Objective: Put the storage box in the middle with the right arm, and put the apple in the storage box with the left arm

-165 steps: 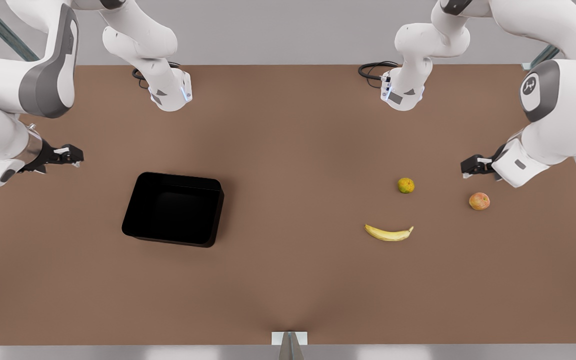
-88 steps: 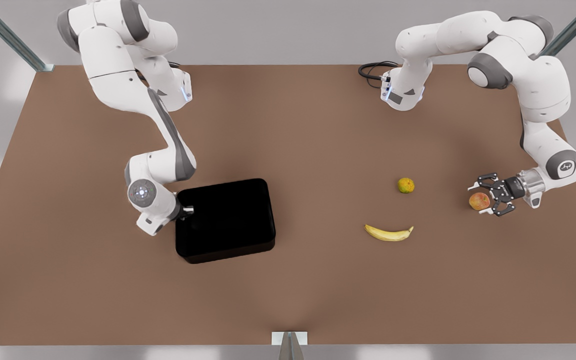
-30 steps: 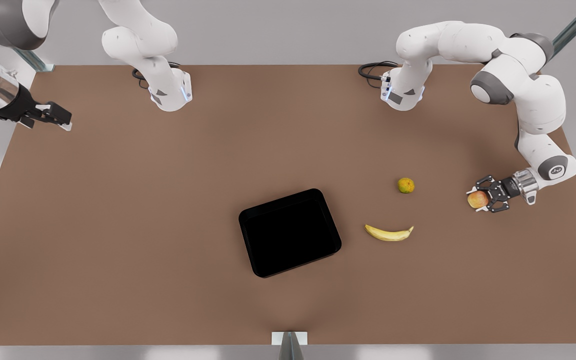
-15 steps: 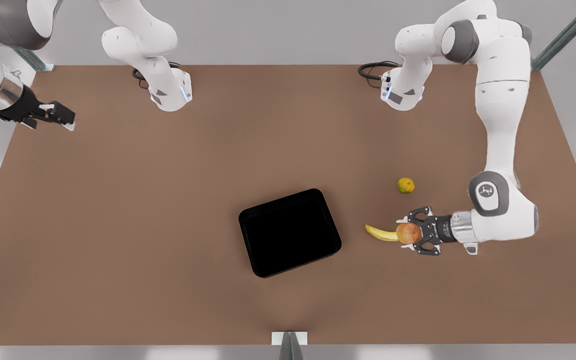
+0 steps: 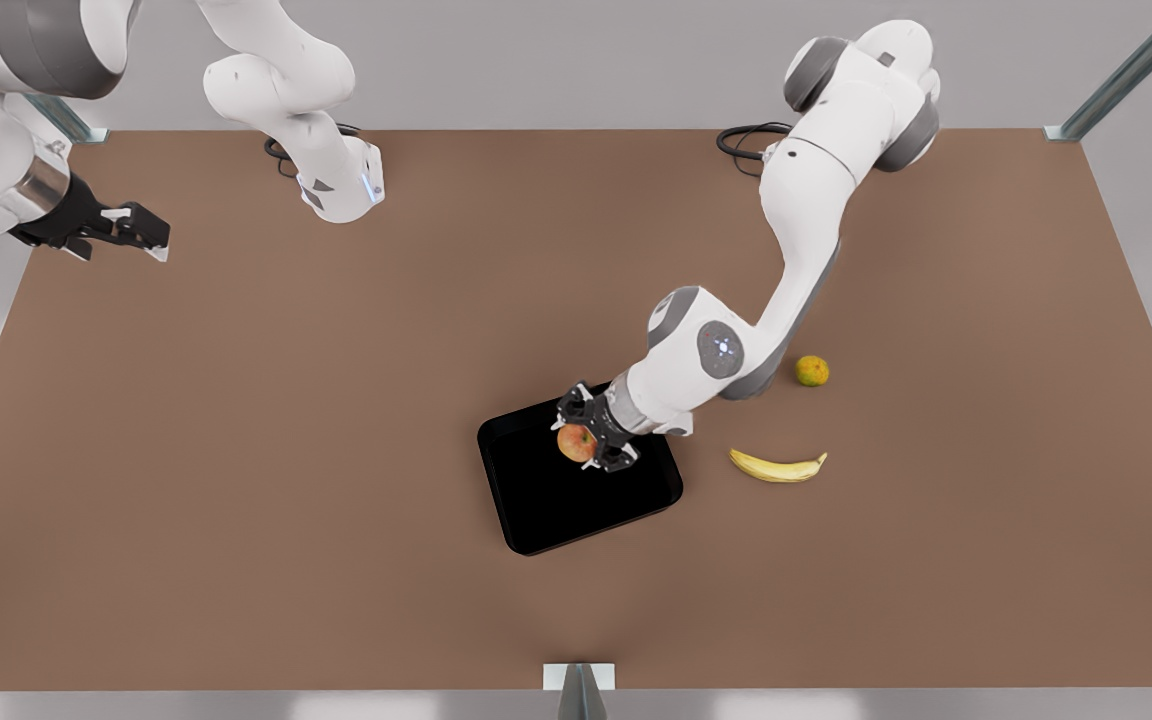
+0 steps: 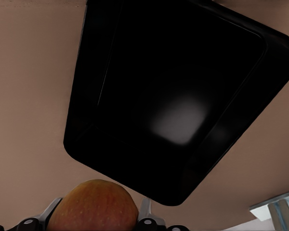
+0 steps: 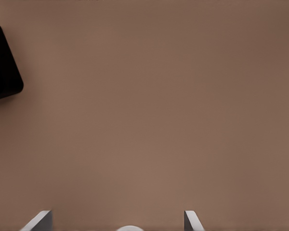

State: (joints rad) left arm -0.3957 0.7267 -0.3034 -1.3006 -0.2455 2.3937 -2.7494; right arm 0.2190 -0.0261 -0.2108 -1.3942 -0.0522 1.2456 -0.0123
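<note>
Right gripper (image 5: 141, 232) parked at the front view's far left edge of the brown table (image 5: 336, 560), raised, well apart from everything else; white-tipped fingers (image 7: 38, 221) spread wide with bare tabletop between them in the right wrist view, holding nothing. Waiting arm, that one.

Storage box (image 5: 576, 500) next, near the middle of the table, glossy black, turned at a slight angle, flat on the surface. Same storage box (image 6: 183, 96) seen from the left wrist view, interior dark with a soft highlight, empty beneath the fruit; one rounded corner of it (image 7: 2, 67) also caught in the right wrist view.

Left gripper (image 5: 591, 440) over the box's far right part, claw fingers clamped on the apple (image 5: 576, 442). Apple (image 6: 92, 207) red-orange, gripped between the black linkage fingers (image 6: 147, 211), held above the box floor, not resting in it. Left arm (image 5: 796, 230) stretched across from the base at the back.

Banana (image 5: 778, 466) lying on the table just to the right of the box. Small yellow-green citrus (image 5: 812, 371) farther back, beside the left arm's elbow, apart from the banana.
</note>
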